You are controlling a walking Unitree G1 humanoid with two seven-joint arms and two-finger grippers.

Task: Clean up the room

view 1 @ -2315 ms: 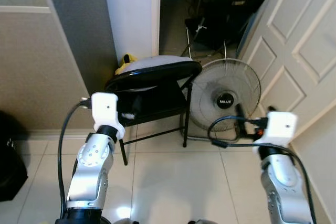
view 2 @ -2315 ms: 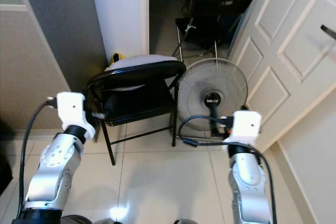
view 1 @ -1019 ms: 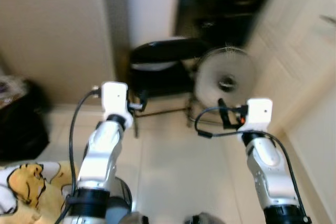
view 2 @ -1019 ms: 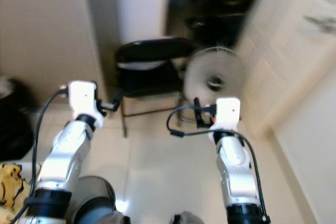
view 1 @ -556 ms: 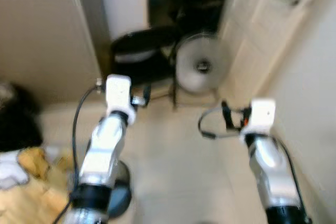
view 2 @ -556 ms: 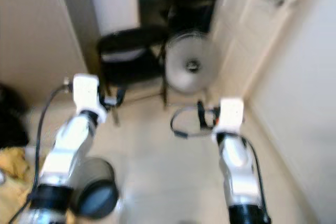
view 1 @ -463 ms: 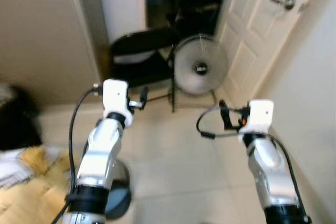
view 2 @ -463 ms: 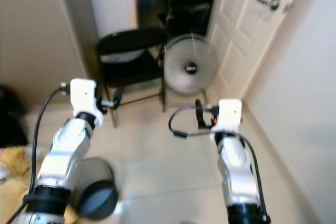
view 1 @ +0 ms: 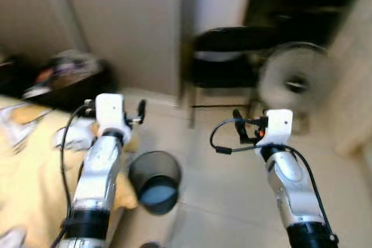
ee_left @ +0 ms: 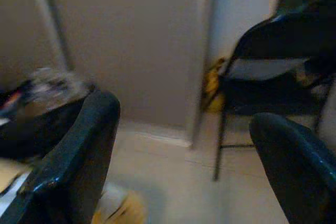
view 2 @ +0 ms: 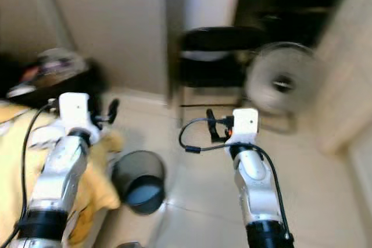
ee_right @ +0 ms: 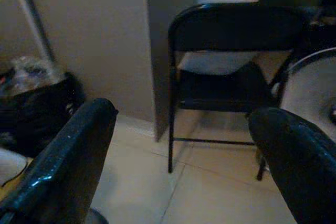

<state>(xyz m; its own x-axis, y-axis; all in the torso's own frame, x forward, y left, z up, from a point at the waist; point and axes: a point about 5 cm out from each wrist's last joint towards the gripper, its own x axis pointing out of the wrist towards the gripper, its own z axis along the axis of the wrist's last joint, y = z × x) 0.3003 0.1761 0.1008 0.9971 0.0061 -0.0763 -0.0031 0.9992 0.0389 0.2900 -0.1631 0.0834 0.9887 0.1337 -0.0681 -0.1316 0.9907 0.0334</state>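
- Left gripper (view 1: 141, 111) — fingers spread wide, holding nothing; the dark bin (view 1: 154, 181) sits just below it, mouth facing up.
- Right gripper (view 1: 238, 124) — also wide apart, farther from the bin.

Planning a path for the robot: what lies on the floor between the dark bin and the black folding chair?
In the left eye view, bare pale tile floor lies between the dark bin and the folding chair.

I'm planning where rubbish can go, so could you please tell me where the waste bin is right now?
The dark waste bin stands on the tiled floor low in the head views, just right of the left arm, beside the yellow bedding.
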